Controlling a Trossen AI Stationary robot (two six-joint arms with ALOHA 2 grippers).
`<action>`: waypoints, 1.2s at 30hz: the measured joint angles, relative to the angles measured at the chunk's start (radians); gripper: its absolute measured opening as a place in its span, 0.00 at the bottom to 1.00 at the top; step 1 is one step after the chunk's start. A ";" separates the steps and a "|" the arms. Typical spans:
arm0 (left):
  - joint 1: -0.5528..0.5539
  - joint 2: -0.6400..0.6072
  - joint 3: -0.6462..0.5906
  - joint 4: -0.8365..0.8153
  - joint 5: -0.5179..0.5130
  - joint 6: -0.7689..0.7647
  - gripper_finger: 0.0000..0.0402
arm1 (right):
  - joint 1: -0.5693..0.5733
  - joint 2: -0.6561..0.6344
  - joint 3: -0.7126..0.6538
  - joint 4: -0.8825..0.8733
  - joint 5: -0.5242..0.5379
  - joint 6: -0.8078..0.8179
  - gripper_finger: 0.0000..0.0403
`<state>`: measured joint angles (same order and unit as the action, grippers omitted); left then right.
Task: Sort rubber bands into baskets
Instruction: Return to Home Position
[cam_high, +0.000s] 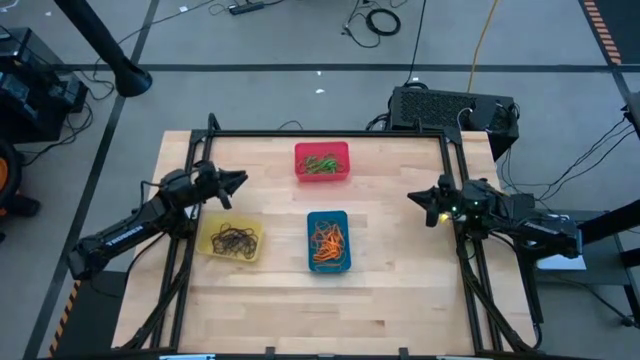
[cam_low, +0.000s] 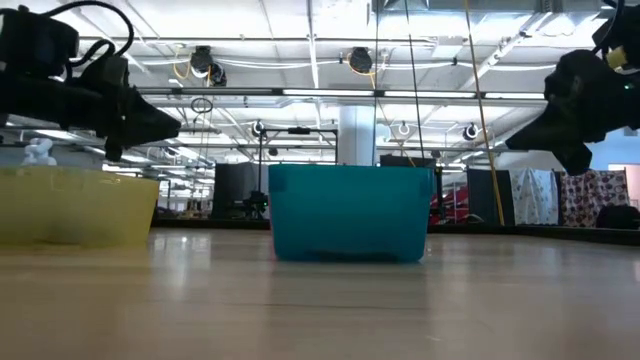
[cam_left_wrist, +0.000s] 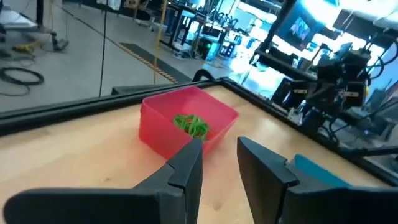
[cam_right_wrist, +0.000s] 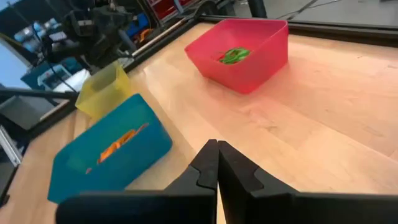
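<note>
**A:** Where are the rubber bands?

**B:** All in the baskets, as far as the high view shows. The green rubber bands (cam_high: 320, 165) lie in the red basket (cam_high: 322, 147) near the far edge. The orange rubber bands (cam_high: 328, 243) fill the blue basket (cam_high: 328, 213) at the middle. The dark rubber bands (cam_high: 233, 240) sit in the yellow basket (cam_high: 204, 240), just left of the blue one. No loose band shows on the desk (cam_high: 400, 290).

**A:** Which step is in hand, then?

**B:** The sorting looks done, so this seems to be the return to rest. The left pincer (cam_high: 240, 181) hovers above the desk between the yellow and red baskets. Its fingers are parted and nothing is between them. The right pincer (cam_high: 412, 197) hangs well apart from the blue basket, on its right, with its fingers pressed together on nothing.

**A:** What does the next move call for?

**B:** Probably each arm folding back toward its own side of the desk. Both need to stay high enough to clear the basket walls. The left arm needs more care, since the yellow basket lies nearly under it.
</note>
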<state>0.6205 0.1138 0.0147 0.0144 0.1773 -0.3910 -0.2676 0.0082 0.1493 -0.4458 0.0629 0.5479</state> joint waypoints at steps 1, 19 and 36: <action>0.000 0.001 0.000 0.000 -0.002 0.014 0.27 | 0.000 0.003 0.000 -0.003 -0.002 -0.013 0.00; -0.001 0.016 -0.001 0.002 -0.032 0.321 0.27 | 0.000 0.004 0.000 -0.001 -0.015 -0.036 0.00; -0.001 0.016 -0.001 0.003 -0.029 0.321 0.27 | 0.000 0.004 0.000 0.000 -0.015 -0.036 0.00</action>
<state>0.6197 0.1295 0.0135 0.0172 0.1482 -0.0700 -0.2676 0.0124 0.1493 -0.4462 0.0479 0.5121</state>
